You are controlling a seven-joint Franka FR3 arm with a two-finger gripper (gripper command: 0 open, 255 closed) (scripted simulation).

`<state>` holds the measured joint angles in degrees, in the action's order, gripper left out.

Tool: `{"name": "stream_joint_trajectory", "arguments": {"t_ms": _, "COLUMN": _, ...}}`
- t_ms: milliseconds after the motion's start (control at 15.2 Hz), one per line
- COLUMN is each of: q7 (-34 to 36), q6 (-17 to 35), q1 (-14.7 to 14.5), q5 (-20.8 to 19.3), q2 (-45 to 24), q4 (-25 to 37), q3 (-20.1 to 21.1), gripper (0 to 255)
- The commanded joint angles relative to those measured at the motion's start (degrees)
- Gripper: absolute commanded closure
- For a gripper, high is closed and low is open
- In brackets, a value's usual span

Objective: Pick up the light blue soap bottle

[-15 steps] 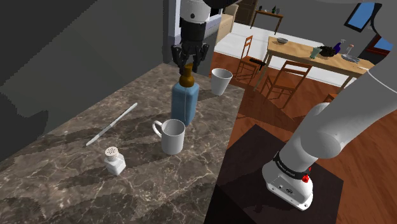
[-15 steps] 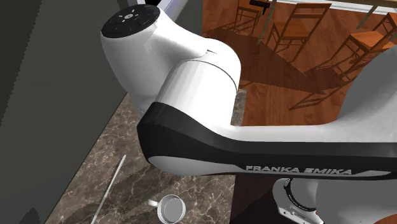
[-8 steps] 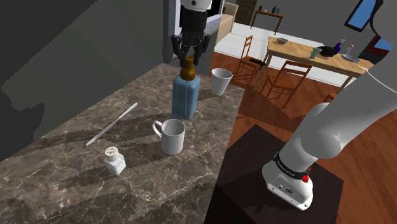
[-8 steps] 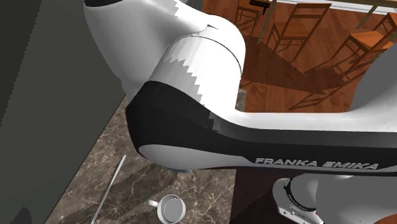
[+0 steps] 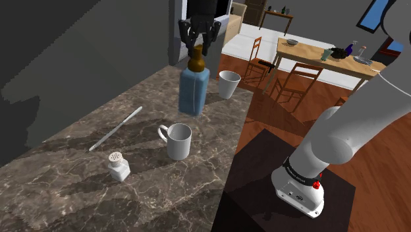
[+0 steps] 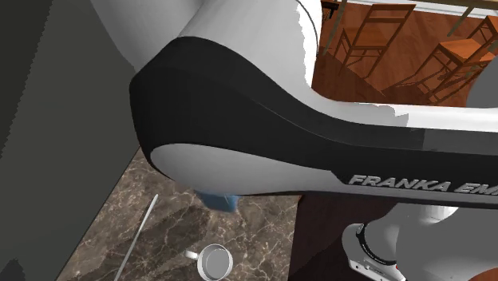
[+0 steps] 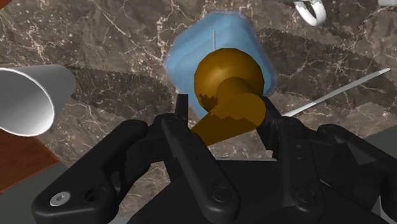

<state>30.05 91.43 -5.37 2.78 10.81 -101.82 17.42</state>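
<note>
Two fingers (image 7: 271, 118) of the all-black two-finger gripper (image 5: 197, 46) were clamped on the brown pump of the light blue rectangular soap bottle (image 5: 193, 91). It had been raised higher than before, off the dark marble countertop (image 5: 79, 191) near its far edge, beside a white tapered cup (image 5: 228, 84).
</note>
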Motion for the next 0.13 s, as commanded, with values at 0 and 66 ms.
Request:
{"name": "stream_joint_trajectory", "arguments": {"t_ms": 0, "q7": 0.1, "q6": -0.9, "q1": 0.0, "q5": -0.1, "q2": -0.4, "q4": 1.3, "q3": 0.0, "gripper": 255}}
{"name": "stream_joint_trajectory", "arguments": {"t_ms": 66, "q7": 0.1, "q6": -1.0, "q1": 0.0, "q5": -0.1, "q2": -0.4, "q4": 1.3, "q3": 0.0, "gripper": 255}}
